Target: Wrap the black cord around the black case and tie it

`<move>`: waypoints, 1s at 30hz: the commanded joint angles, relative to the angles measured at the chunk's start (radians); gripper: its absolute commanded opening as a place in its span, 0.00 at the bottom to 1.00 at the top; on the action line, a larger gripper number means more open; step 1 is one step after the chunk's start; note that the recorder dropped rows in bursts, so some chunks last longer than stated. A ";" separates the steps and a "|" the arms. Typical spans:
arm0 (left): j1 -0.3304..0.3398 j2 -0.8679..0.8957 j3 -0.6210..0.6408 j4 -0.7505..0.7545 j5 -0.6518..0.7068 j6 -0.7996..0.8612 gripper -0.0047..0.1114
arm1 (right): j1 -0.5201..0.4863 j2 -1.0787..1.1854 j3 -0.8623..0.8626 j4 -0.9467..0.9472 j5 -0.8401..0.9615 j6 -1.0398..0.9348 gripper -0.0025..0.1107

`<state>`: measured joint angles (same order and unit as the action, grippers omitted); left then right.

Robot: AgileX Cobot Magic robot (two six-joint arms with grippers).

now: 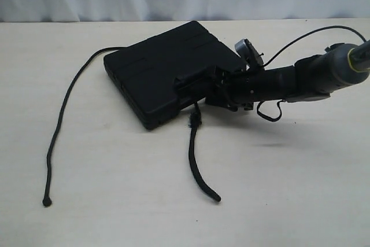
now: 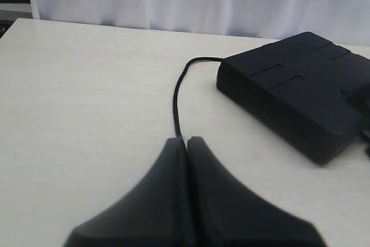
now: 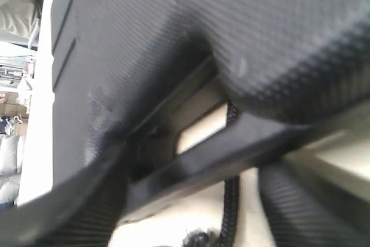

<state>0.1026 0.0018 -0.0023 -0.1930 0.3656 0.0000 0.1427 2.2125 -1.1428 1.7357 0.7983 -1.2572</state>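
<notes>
Braided black cord (image 1: 190, 154) underlies moulded black case (image 1: 165, 70); left pincer (image 2: 186, 140) closed, right pincer (image 1: 221, 87) unclear.

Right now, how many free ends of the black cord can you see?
2. One knotted end lies front left of the black case; the other end lies in front of it. None seems hidden.

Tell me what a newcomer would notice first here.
The black case lies at the centre, with the right end effector meeting its handle edge from the right. The black cord trails from its far left side toward the camera; another stretch with a frayed knot leaves its front.
</notes>
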 commanded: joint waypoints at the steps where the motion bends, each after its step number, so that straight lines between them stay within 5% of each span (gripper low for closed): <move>1: -0.010 -0.002 0.002 -0.003 -0.009 0.000 0.04 | 0.000 -0.008 -0.018 0.009 0.011 -0.028 0.63; 11: -0.010 -0.002 0.002 -0.003 -0.009 0.000 0.04 | 0.000 0.030 -0.100 0.009 0.016 -0.013 0.62; 19: -0.010 -0.002 0.002 -0.003 -0.009 0.000 0.04 | -0.003 0.043 -0.130 0.009 0.002 -0.011 0.31; 22: -0.010 -0.002 0.002 -0.003 -0.009 0.000 0.04 | -0.014 0.043 -0.130 0.009 0.016 0.013 0.06; 30: -0.010 -0.002 0.002 -0.001 -0.008 0.000 0.04 | -0.062 0.021 -0.130 0.009 0.114 0.013 0.06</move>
<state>0.1026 0.0018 -0.0023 -0.1930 0.3656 0.0000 0.0954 2.2651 -1.2650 1.7532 0.8441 -1.2134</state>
